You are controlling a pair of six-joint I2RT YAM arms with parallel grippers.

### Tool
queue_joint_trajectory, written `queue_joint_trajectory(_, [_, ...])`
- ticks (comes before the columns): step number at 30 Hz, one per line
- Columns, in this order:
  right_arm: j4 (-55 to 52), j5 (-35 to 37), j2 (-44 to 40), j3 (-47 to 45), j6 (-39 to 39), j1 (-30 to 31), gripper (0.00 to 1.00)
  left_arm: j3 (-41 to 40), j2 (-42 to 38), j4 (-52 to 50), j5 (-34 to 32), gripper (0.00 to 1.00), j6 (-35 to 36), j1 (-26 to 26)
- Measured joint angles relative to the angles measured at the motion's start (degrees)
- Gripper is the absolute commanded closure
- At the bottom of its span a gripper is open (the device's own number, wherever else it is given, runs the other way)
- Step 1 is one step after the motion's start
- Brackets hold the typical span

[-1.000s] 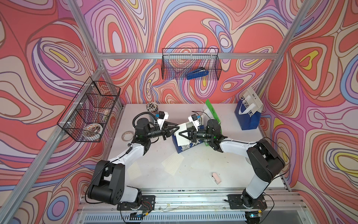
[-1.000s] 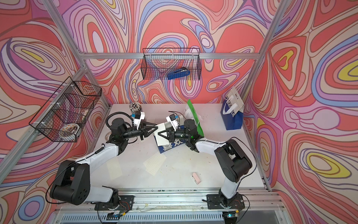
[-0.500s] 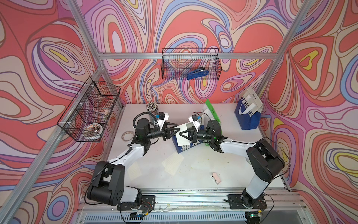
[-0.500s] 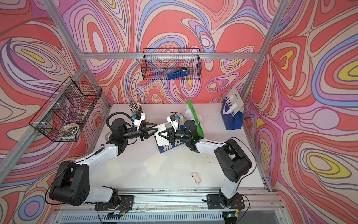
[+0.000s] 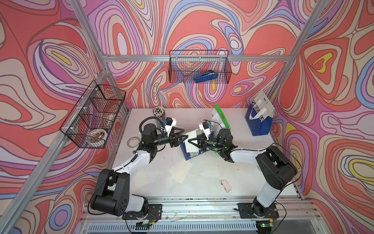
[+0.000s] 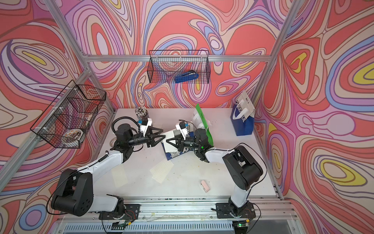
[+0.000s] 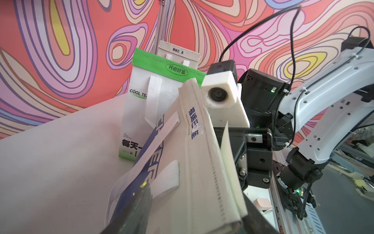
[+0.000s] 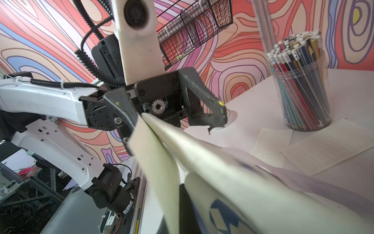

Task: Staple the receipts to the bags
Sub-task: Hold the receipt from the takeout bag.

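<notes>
Meeting over the middle of the surface (image 5: pixel 212 174), both grippers are at the top edge of the blue-white bag (image 5: pixel 192 155) with Chinese characters, which leans tilted there. The right gripper (image 5: pixel 190 140) is closed, pinching that edge, with a receipt (image 8: pixel 153 166) standing against the bag. The left gripper (image 8: pixel 174 129) is open, its jaws spread on either side of the bag's edge and the receipt. Two loose receipts (image 5: pixel 180 169) lie flat on the near side, one just beside the bag, one by the left arm. The green-white bag (image 5: pixel 222 118) stands behind the right arm. The CHEERFUL bag (image 5: pixel 259 123) stands in the far right corner.
</notes>
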Motion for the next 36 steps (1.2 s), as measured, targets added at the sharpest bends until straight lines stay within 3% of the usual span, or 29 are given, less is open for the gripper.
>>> queue_joint_trajectory(5, [0.59, 0.04, 0.07, -0.59, -0.59, 0.00, 1.00, -0.55, -0.11, 0.72, -0.07, 0.25, -0.87, 0.00])
queue_joint_trajectory(14, [-4.13, 0.79, 0.07, -0.09, -2.47, 0.00, 1.00, -0.76, -0.11, 2.40, 0.35, 0.44, -2.10, 0.00])
queue_joint_trajectory(23, [-2.62, 0.52, 0.11, 1.55, 0.44, 0.00, 1.00, -0.76, -0.11, 4.07, 1.31, 0.44, -3.30, 0.00])
queue_joint_trajectory(28, [-0.11, 0.07, 2.19, 2.73, 2.60, 0.00, 1.00, -0.76, -0.11, 4.55, 1.33, 0.50, -3.52, 0.00])
queue_joint_trajectory(32, [-0.44, 0.04, 2.93, 2.73, 2.93, 0.00, 1.00, -0.76, -0.11, 4.74, 1.29, 0.44, -3.52, 0.00])
queue_joint_trajectory(36, [-1.14, 0.04, 2.93, 2.73, 2.45, 0.00, 1.00, -0.76, -0.11, 4.72, 1.29, 0.47, -3.50, 0.00])
